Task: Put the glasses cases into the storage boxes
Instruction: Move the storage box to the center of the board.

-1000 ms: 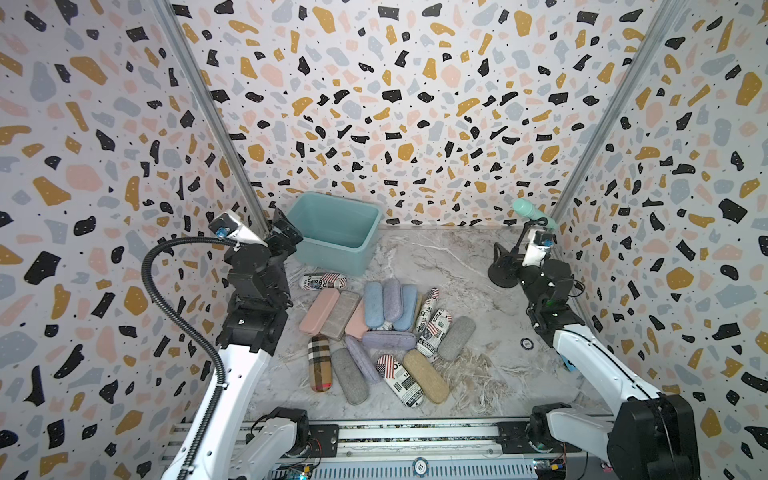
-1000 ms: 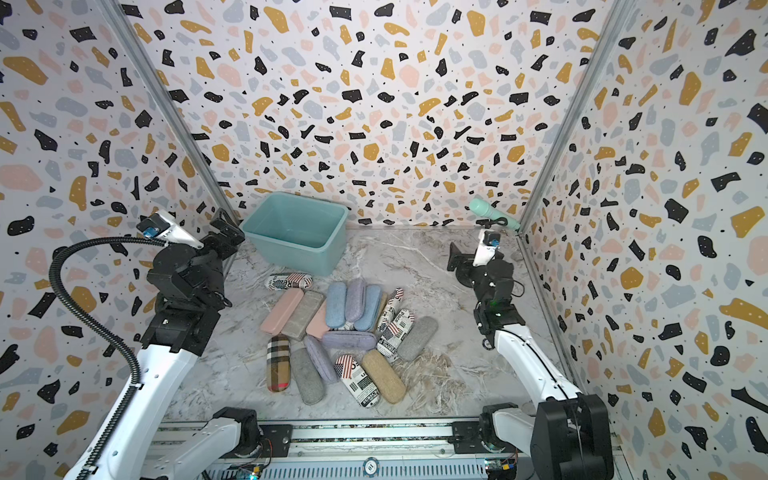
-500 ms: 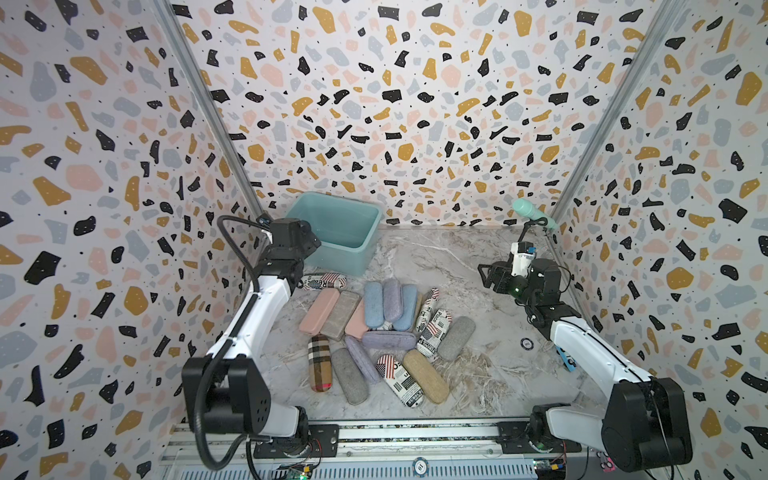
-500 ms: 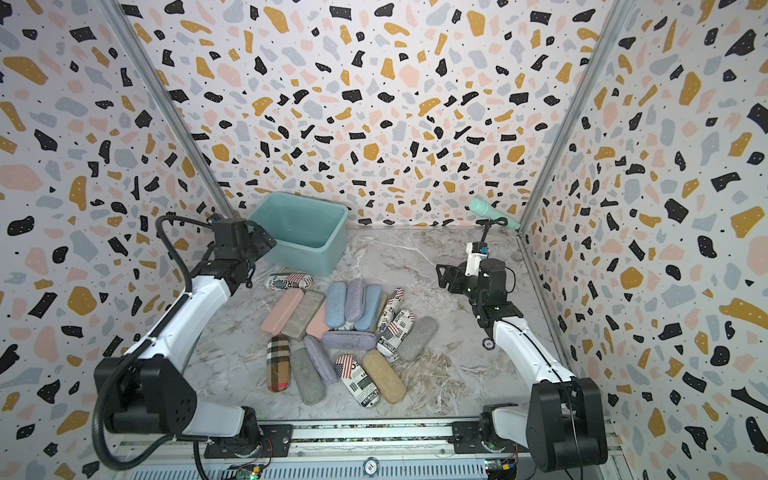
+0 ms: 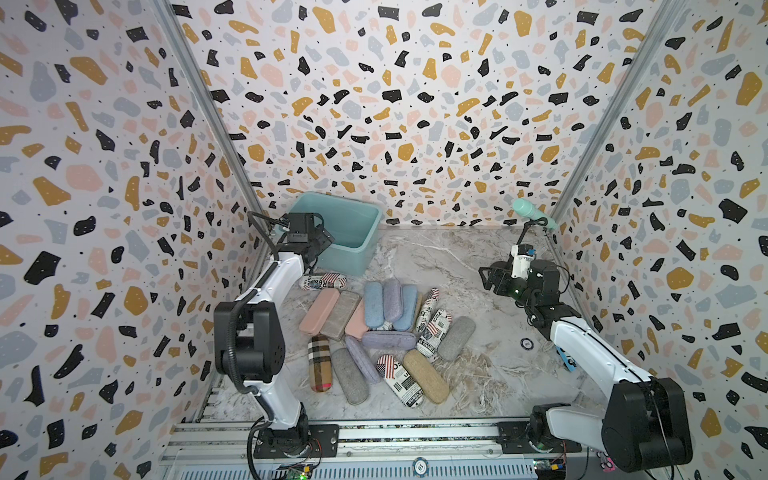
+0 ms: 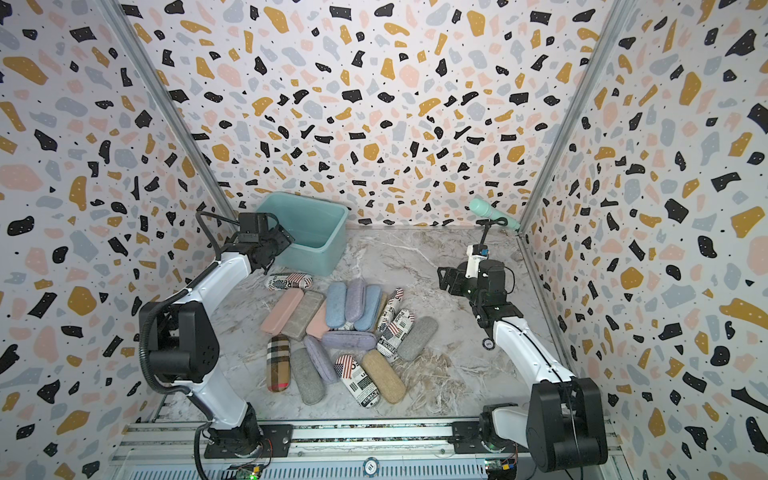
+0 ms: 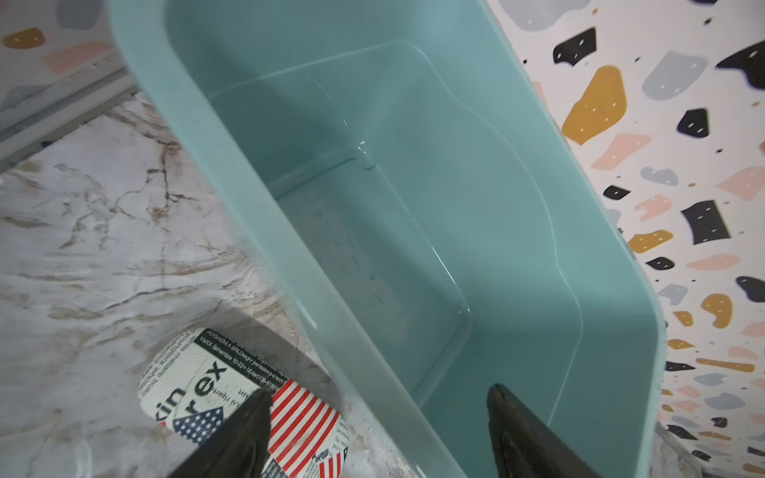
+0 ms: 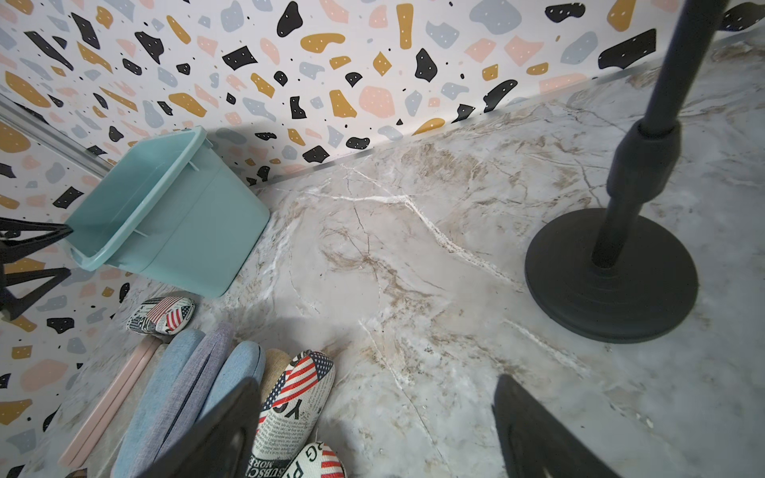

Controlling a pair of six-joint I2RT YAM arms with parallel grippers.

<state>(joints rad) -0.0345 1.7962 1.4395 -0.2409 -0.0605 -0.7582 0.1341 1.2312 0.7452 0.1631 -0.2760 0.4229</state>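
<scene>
Terrazzo walls (image 5: 415,104); marble tabletop (image 5: 436,257); left jaws apart, empty; right jaws apart, empty.

Probably a lab booth: terrazzo panels (image 5: 374,104), aluminium rail (image 5: 415,436).

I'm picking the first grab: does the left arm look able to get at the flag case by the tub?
Probably yes. The left pincer hangs open right by the flag case, which lies apart with nothing on it; only the tub wall beside it might crowd a finger.
</scene>
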